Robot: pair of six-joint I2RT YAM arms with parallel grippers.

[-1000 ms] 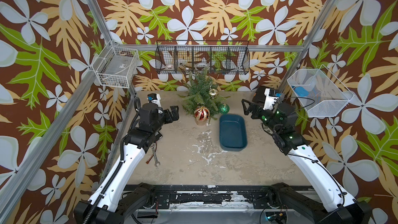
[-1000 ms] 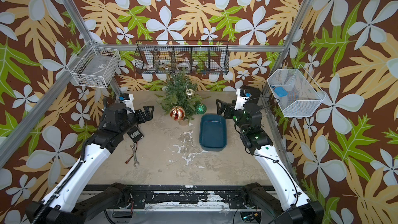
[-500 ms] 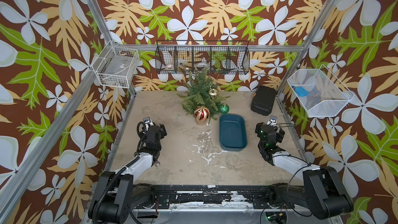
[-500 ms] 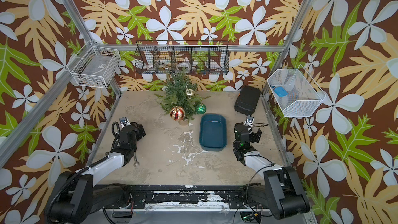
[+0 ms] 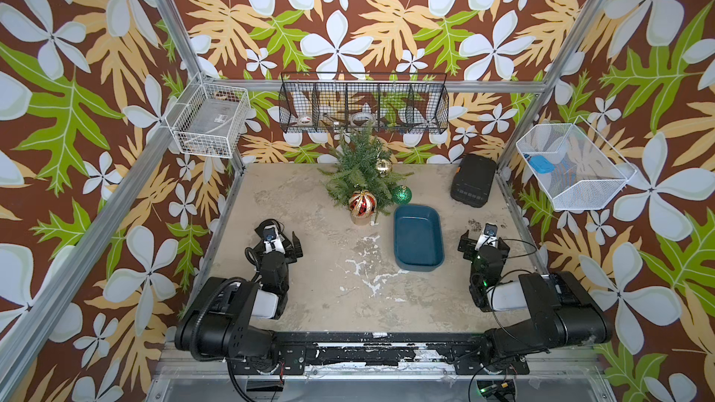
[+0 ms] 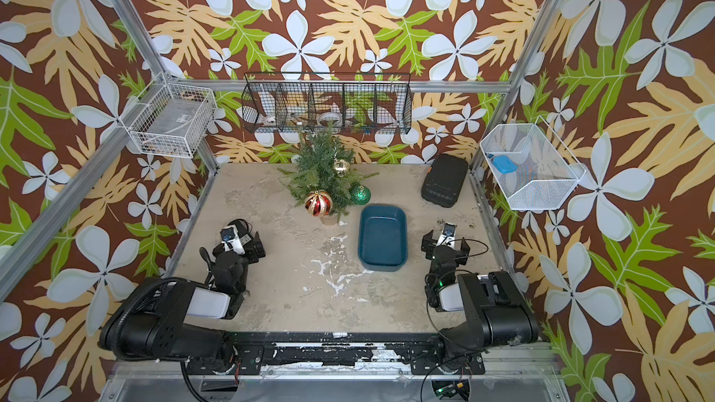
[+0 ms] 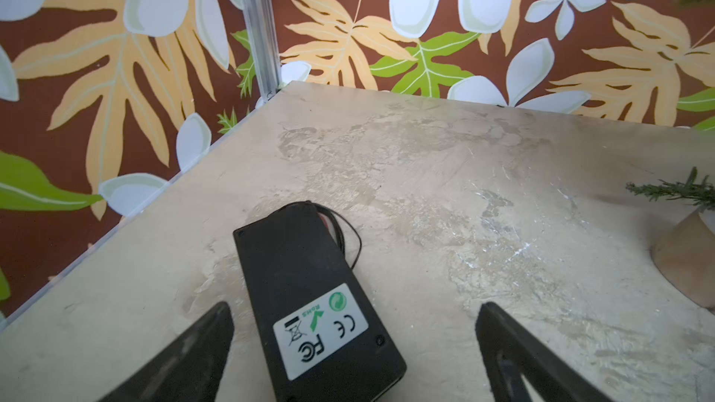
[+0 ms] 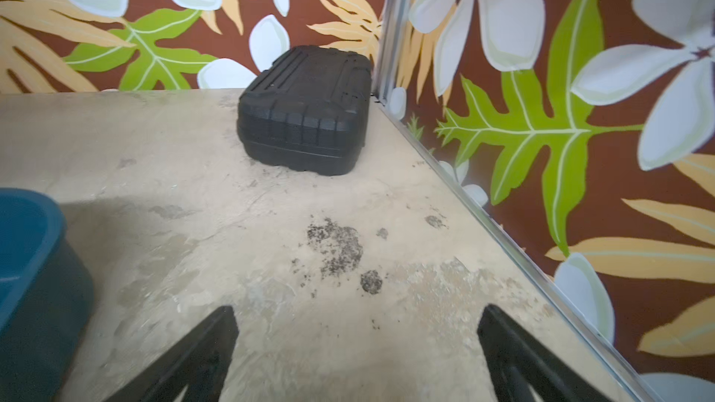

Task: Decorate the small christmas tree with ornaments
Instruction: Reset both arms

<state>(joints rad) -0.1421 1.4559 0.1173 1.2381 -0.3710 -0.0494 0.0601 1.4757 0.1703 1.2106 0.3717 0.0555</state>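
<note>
The small christmas tree (image 5: 358,172) (image 6: 321,174) stands in its tan pot (image 5: 360,220) at the back middle of the table. Three ornaments are on it: a red-and-gold one (image 5: 362,203) (image 6: 318,203) low in front, a green one (image 5: 402,194) (image 6: 360,194) at its lower right edge, and a gold one (image 5: 383,167) (image 6: 341,167) higher up. My left gripper (image 5: 277,240) (image 7: 356,307) is open, low at the front left, far from the tree. My right gripper (image 5: 483,242) (image 8: 358,308) is open and empty at the front right.
A black adapter box (image 7: 301,284) lies on the table under the left gripper's open jaws. An empty blue tray (image 5: 418,233) (image 8: 35,264) sits right of the tree, and a black case (image 5: 472,181) (image 8: 305,110) is in the back right corner. Wire baskets (image 5: 363,110) hang on the walls.
Both arms have drawn back from beside the tree to the front of the table and folded low. Both grippers stayed open. The ornaments have not moved.
</note>
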